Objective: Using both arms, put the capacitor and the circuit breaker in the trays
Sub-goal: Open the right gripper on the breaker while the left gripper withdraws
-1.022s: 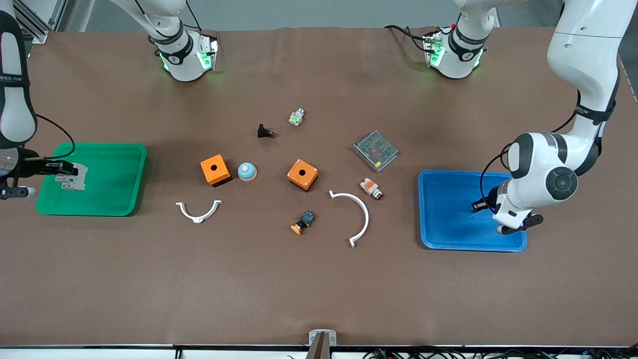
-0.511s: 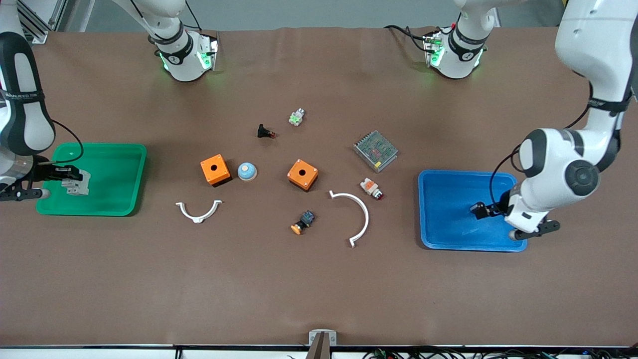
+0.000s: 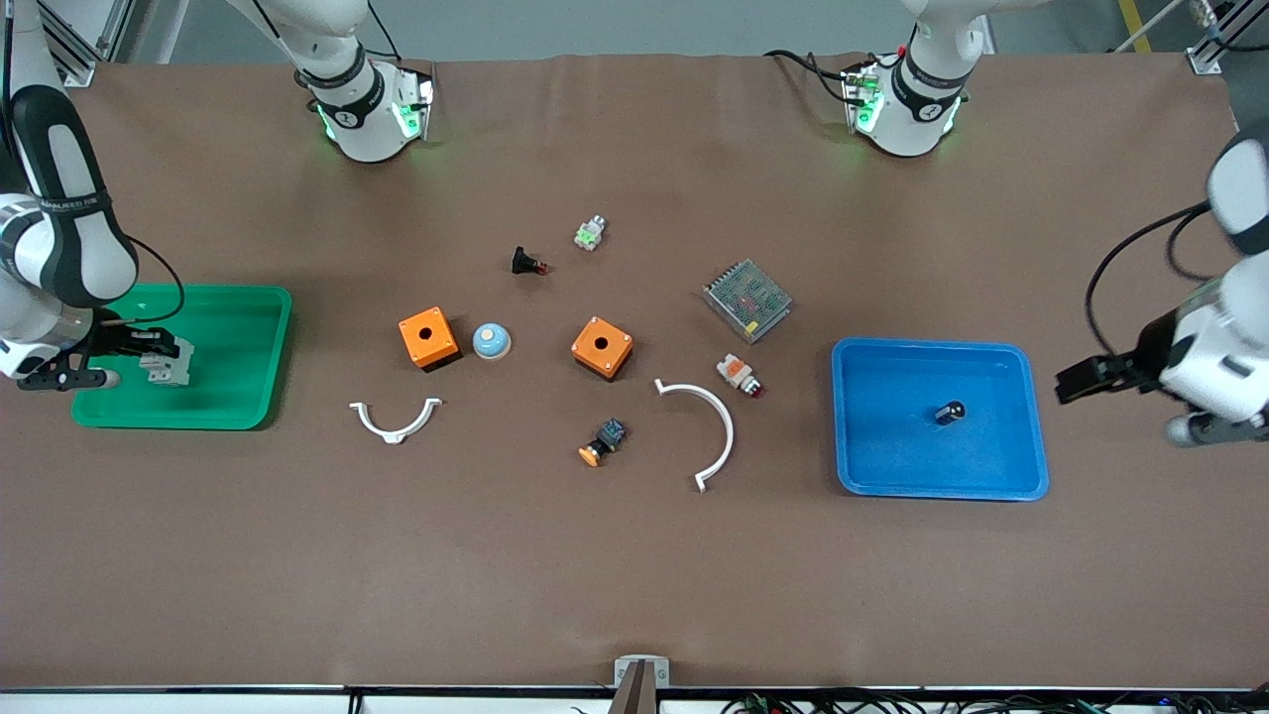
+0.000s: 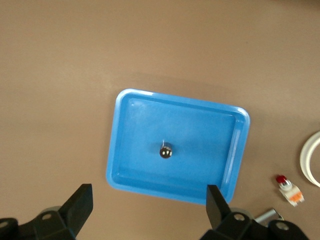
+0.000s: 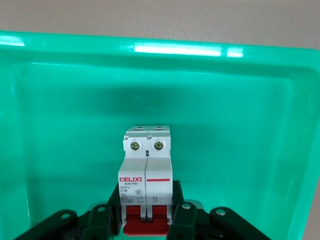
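Capacitor [image 3: 950, 413] is lying in the blue tray [image 3: 1031, 416], left gripper [image 4: 147, 207] spread apart above, while right gripper [image 5: 145, 220] is clamping the breaker [image 5: 147, 180] over the green tray [image 5: 55, 100] for placing.

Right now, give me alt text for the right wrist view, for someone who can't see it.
A white circuit breaker with red switch levers is held above a green tray, its lower end between the fingers of the right gripper. The tray's glossy walls fill nearly the whole view, with a strip of brown table showing past its rim.
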Controlling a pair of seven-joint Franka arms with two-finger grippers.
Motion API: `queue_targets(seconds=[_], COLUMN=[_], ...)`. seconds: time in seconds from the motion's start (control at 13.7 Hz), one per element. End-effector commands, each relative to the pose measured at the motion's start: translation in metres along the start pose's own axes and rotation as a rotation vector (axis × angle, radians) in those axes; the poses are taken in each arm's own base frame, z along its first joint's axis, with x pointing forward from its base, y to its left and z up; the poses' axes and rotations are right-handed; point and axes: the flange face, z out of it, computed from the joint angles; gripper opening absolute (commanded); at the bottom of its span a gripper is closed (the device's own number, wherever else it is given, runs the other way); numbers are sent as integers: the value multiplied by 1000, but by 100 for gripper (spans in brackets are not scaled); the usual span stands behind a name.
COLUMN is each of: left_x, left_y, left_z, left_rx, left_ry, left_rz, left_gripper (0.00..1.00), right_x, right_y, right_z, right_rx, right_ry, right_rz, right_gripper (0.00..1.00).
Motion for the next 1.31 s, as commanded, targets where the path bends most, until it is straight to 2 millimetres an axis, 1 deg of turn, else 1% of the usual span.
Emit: queue_targets(seconds=[0.0, 0.07, 0.22, 0.29, 0.36, 0.44, 0.51, 0.58, 0.66, 0.73, 0.8, 0.88, 0.95, 1.02, 1.09, 1.24], left_x=[-22, -33, -53, -64, -74, -86, -97, -106, -110, -110, -108, -106, -106, -107, -108, -111], left_y=[2, 3, 6, 12, 19, 24, 25, 28, 30, 28, 25, 24, 25, 26, 27, 32], left_z=[-50, -60, -84, -95, -97, -101, -101, -103, -106, -106, -105, -101, -101, -100, -101, -100], left_rx=[26, 29, 32, 36, 40, 43, 47, 38, 31, 29, 22, 18, 18, 16, 13, -17], left_ry=[24, 7, -3, 5, 2, 4, -4, -2, -3, -3, -10, -19, -19, -20, -21, -43], left_rz=[66, 92, 112, 119, 132, 142, 144, 146, 149, 147, 142, 137, 139, 140, 142, 140], left_gripper=[100, 100, 100, 100, 100, 100, 100, 100, 100, 100, 100, 100, 100, 100, 100, 100], right_x=[-11, -15, -18, -18, -19, -20, -20, -20, -16, -7, 7, 23, 38, 52, 60, 62], right_y=[2, 6, 4, 4, 3, 2, 2, 0, -5, -11, -22, -29, -44, -65, -84, -119], right_z=[6, 9, 14, 16, 17, 17, 17, 10, -9, -37, -65, -97, -125, -148, -166, -206], right_rx=[1, -1, -9, -9, -7, -6, -3, -1, 4, 9, 18, 17, 14, 7, 4, -7], right_ry=[3, 11, 28, 30, 26, 23, 17, 15, 6, -6, -34, -47, -60, -71, -87, -74], right_rz=[16, 43, 73, 85, 85, 84, 82, 77, 68, 51, 30, 51, 80, 100, 117, 143], right_gripper=[22, 22, 23, 24, 26, 55, 95, 100, 100, 100, 99, 98, 98, 98, 98, 98])
